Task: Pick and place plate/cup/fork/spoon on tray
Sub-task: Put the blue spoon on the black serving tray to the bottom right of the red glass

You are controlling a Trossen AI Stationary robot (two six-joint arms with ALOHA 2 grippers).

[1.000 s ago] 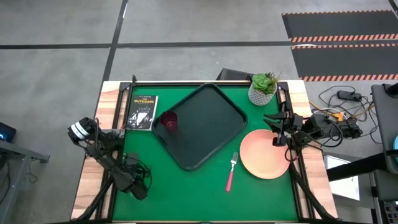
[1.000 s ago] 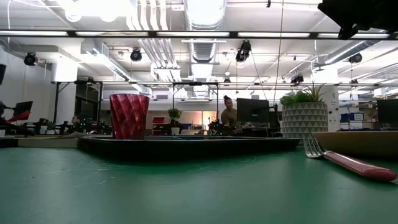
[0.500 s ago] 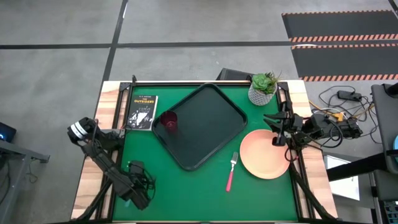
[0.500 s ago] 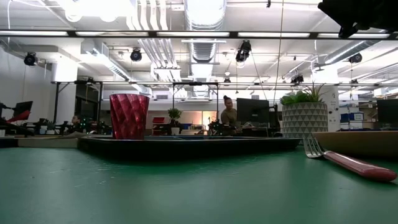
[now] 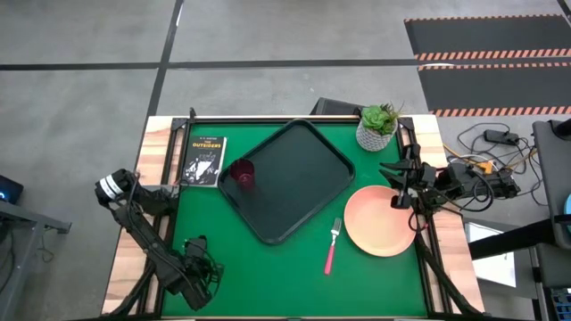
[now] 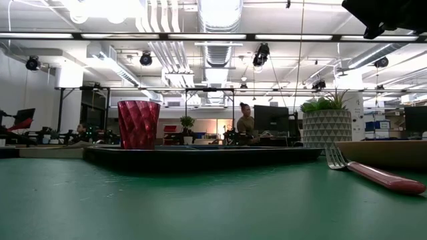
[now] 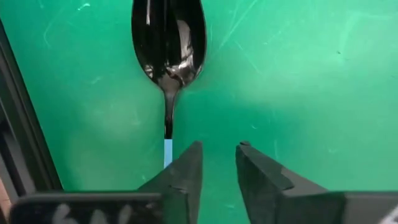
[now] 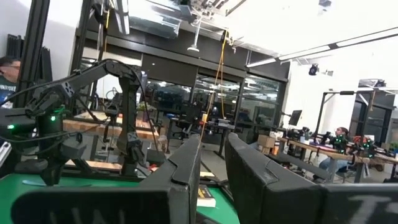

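**Spoon just ahead of my left gripper, off to one finger's side, not in the gap**

Left side first. My left gripper [image 5: 198, 278] sits low at the near left corner of the green table [image 5: 268, 267], pointing down at it. In the left wrist view the spoon [image 7: 168, 56] lies flat on the mat directly in front of my fingers [image 7: 184, 177]. Its long axis runs straight away from me, in line with the fingers: bowl at the far end, thin neck coming back toward me, and only a sliver of the light blue handle shows before it passes behind one fingertip. So the handle is against or under that finger, not centred in the gap. The fingers stand slightly apart with bare green between them; I'm pinching nothing. My call: I need a small sideways shift toward the handle before closing, or I'll just nudge it.

Middle. The tray [image 5: 308, 192] sits diagonal, and the cup [image 5: 243, 172] stands upright on its left corner. The fork [image 5: 332, 245] lies on the mat past the tray's near right edge, tines toward the far side, pink handle toward me, close to the plate [image 5: 381, 220].

Right. My right gripper [image 5: 399, 185] waits raised above the plate's far edge, fingers narrowly apart, holding nothing. The left arm is clearly nearer the spoon; the right is well apart from it.
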